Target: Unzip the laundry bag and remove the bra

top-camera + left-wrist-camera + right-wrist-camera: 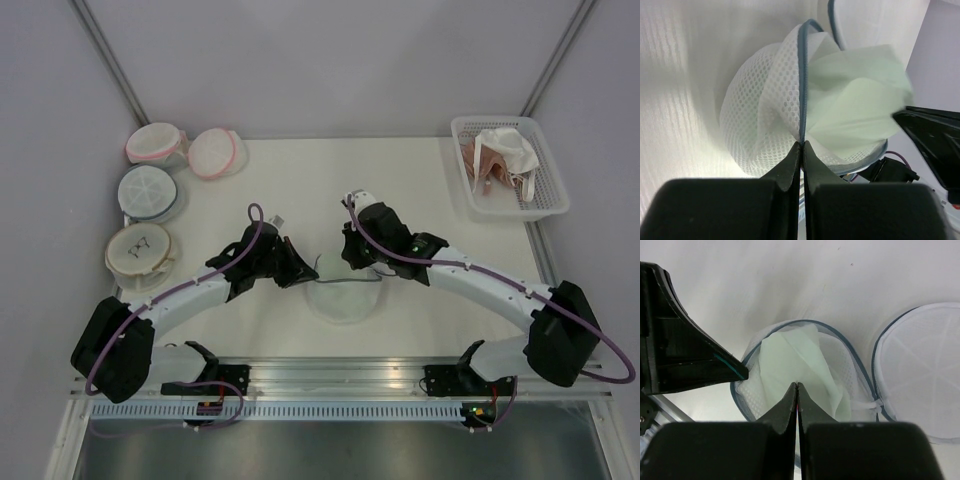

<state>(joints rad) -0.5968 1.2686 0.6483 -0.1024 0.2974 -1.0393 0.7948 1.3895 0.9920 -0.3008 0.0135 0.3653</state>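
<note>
The laundry bag [345, 295] lies unzipped near the table's front middle, its white mesh [760, 125] and grey-blue zip rim [804, 85] showing. Its lid [920, 370] hangs open to one side. My left gripper [802, 144] is shut on the zip rim and holds it up. The pale mint-green bra [795, 360] sits folded inside the open bag; it also shows in the left wrist view [860, 105]. My right gripper [797, 385] is shut on a fold of the bra, inside the bag's mouth. In the top view the two grippers [300, 272] [356, 255] meet over the bag.
Two pink-rimmed round bags [155, 145] [216, 153], a light-blue spoked bag [150, 190] and a beige-rimmed round bag [140, 252] lie at the left. A white basket [548, 205] with white and pinkish garments stands at the back right.
</note>
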